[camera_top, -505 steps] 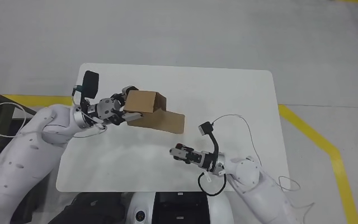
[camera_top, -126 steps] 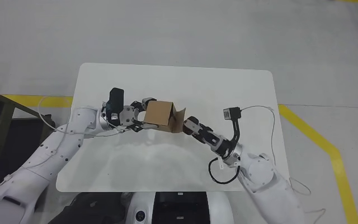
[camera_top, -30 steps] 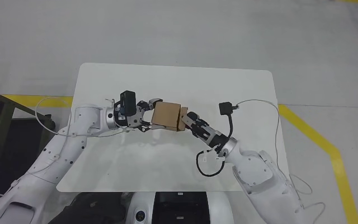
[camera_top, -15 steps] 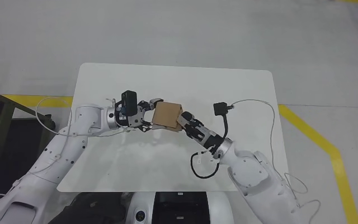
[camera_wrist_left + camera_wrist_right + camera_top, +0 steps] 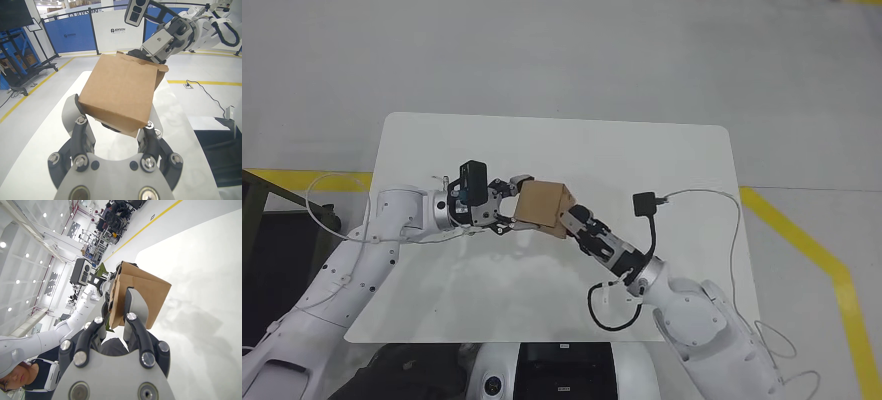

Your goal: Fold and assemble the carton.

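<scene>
— Where is the carton (image 5: 542,205)?
— Lifted off the white surface (image 5: 642,160), tilted, near its middle, between the two hands.
— How does the left hand (image 5: 113,113) stand?
— Clamped on the carton's near end, one finger against each side wall.
— And the right hand (image 5: 119,298)?
— At the opposite end, closed on a flap (image 5: 116,285). One finger lies across the flap's outer face and the other sits behind it.
</scene>
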Controlling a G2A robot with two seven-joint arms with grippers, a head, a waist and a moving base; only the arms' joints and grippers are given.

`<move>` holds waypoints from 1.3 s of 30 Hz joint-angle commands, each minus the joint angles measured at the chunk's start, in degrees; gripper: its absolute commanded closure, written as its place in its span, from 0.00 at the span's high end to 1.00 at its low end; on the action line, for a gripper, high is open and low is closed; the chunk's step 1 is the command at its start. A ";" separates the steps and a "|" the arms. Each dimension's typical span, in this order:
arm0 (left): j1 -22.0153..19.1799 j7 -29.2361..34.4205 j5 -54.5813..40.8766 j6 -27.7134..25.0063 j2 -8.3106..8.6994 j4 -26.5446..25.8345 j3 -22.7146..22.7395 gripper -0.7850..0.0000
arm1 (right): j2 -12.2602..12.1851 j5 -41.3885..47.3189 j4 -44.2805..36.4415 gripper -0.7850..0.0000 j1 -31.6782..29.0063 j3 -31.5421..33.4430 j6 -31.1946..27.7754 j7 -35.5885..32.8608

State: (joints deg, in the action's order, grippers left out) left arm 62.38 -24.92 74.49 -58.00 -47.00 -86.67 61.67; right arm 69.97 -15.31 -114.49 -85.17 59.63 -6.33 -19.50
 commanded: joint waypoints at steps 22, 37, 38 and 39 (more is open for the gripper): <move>0.73 1.77 1.03 0.00 -0.54 -1.17 0.55 0.00 | 1.12 -3.81 2.29 0.05 4.39 -2.48 4.97 2.70; -0.07 2.76 -0.40 0.00 -0.47 -0.04 -0.30 0.00 | 0.83 -2.07 0.08 0.41 1.21 -0.05 1.67 2.72; -0.11 2.79 -0.44 0.00 -0.46 -0.03 -0.34 0.00 | 0.81 -1.85 0.04 0.41 1.08 0.19 1.32 2.73; -0.11 2.80 -0.55 0.00 -0.45 0.01 -0.40 0.00 | 0.79 -1.67 0.02 0.41 0.98 0.38 1.02 2.73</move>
State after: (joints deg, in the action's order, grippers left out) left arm 62.28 -22.13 74.03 -58.00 -47.46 -86.70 61.33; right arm 70.77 -17.15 -114.46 -84.11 59.82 -5.03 -16.77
